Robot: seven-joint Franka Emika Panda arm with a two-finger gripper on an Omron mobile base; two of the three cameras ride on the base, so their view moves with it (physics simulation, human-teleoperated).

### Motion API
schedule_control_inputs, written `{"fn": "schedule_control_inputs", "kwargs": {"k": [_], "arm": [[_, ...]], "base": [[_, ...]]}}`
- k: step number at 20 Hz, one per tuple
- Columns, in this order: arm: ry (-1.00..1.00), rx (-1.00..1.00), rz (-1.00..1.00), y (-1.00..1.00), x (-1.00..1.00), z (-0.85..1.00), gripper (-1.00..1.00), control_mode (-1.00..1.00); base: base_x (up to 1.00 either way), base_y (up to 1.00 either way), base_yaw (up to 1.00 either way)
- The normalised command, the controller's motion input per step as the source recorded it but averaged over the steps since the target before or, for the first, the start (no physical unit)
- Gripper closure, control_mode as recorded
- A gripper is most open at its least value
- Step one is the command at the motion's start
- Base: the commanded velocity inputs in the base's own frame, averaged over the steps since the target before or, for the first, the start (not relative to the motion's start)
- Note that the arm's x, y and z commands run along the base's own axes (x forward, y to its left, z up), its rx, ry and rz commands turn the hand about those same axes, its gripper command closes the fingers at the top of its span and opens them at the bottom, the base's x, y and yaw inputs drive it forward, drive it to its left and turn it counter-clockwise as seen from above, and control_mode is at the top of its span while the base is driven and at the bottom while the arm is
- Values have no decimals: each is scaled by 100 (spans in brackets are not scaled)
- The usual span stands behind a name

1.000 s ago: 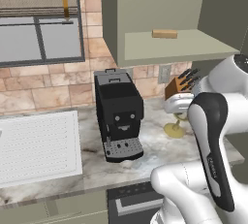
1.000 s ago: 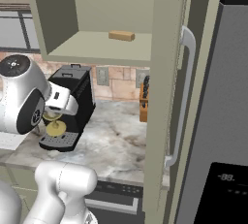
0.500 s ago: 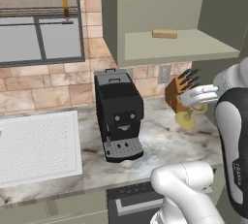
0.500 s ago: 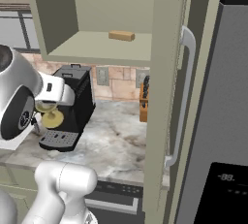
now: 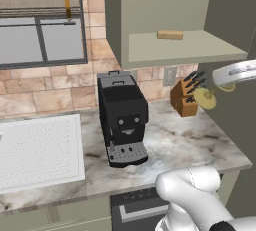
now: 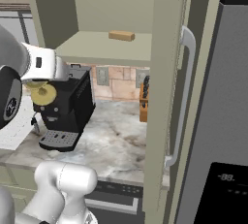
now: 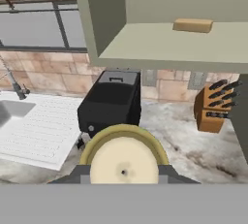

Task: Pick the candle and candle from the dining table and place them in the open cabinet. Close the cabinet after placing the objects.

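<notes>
Gripping the candle [image 7: 124, 166] on its gold holder, the hand [image 7: 124, 177] has its fingers pinched on it, the cream top and gold rim sitting right between them in the hand view. In the left base view the candle [image 5: 205, 98] hangs in the air at the right, above the desk [image 5: 190, 142] and just in front of the knife block [image 5: 184, 97], below the level of the cabinet shelf [image 5: 185, 45]. From the right base view the candle [image 6: 43, 93] shows at the left, in front of the coffee machine [image 6: 65, 109].

Beyond it on the marble desk stands the black coffee machine [image 5: 122, 117], with a white draining board [image 5: 37, 150] to its left and the wooden knife block against the tiled wall to its right.

Higher and farther back, the sage-green cabinet [image 6: 97, 9] stands open, its door [image 6: 167, 97] swung out edge-on with the long silver handle [image 6: 181, 97] facing right. A small tan block [image 6: 121, 35] lies on the shelf inside. A window [image 5: 42, 20] sits on the wall left of the cabinet.
</notes>
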Motion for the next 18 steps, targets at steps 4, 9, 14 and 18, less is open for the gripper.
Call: {"fn": "schedule_control_inputs", "kwargs": {"k": [4, 9, 14, 18], "arm": [[-9, 1, 1, 0, 0, 51, 100, -100], [0, 0, 0, 0, 15, 20, 100, -100], [-4, 0, 0, 0, 65, 0, 100, -100], [-10, 0, 0, 0, 79, 0, 100, -100]], "base": [[0, 0, 0], [0, 0, 0], [0, 0, 0], [0, 0, 0]]}}
